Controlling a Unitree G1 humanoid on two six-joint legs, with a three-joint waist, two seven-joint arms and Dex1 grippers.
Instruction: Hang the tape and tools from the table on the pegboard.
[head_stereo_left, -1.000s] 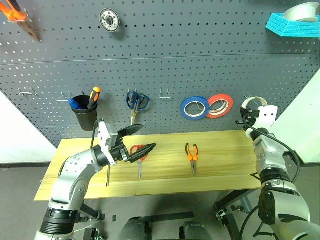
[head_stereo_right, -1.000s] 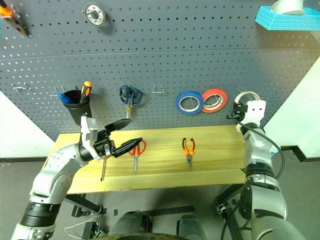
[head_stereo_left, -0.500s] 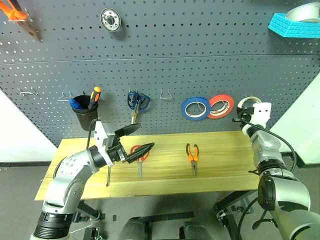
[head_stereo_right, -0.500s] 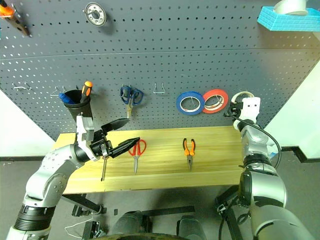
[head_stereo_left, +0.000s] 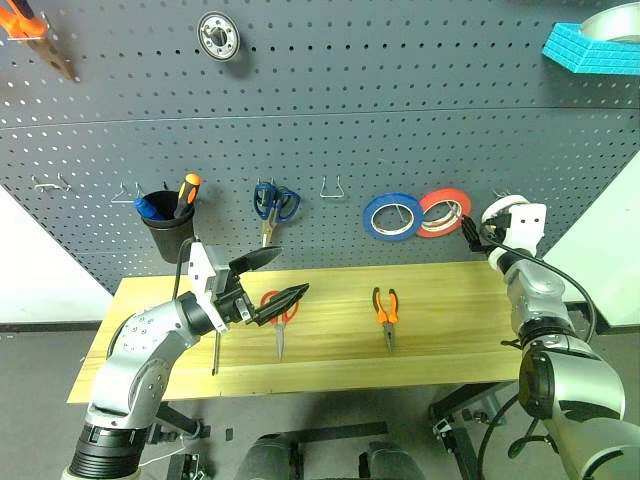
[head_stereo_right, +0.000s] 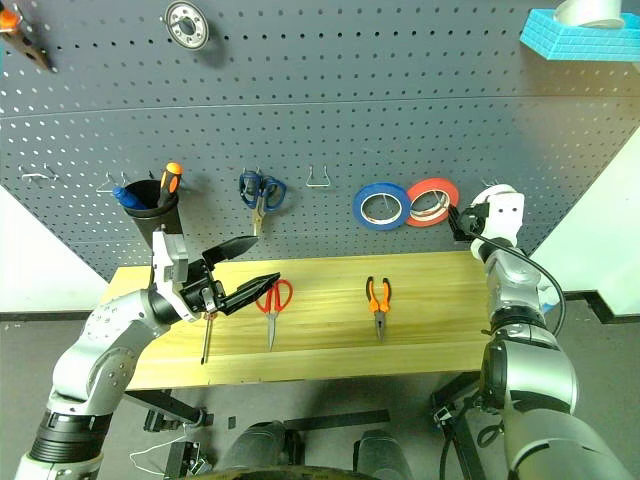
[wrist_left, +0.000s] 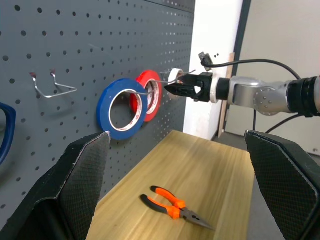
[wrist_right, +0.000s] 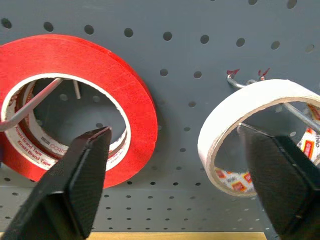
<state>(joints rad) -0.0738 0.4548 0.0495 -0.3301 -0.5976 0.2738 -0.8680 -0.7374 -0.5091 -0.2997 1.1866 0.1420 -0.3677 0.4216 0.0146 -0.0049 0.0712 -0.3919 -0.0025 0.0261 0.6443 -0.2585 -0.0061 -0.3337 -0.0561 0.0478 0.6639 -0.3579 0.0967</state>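
The cream tape (wrist_right: 220, 120) hangs on a metal hook at the right end of the dark pegboard (head_stereo_left: 400, 120). My right gripper (head_stereo_left: 470, 232) is level in front of it, open and empty, its fingers straddling the gap between the tape and the red-orange roll. My left gripper (head_stereo_left: 295, 272) hovers open and empty over the left part of the wooden table (head_stereo_left: 450, 320). Under it lie the red-handled scissors (head_stereo_left: 279, 335), handles partly hidden, and the thin screwdriver (head_stereo_left: 216, 350). The orange-and-black pliers (head_stereo_left: 385, 310) lie mid-table.
On the board hang a blue roll (head_stereo_left: 390, 216), a red-orange roll (head_stereo_left: 442, 210), blue-handled scissors (head_stereo_left: 273, 205) and a black cup (head_stereo_left: 168, 225) of screwdrivers. An empty hook (head_stereo_left: 332, 187) sits between scissors and rolls. A blue shelf (head_stereo_left: 590, 45) juts out top right.
My right gripper has opened and let go of the cream tape, which now hangs on the hook by itself. The left arm has stayed put.
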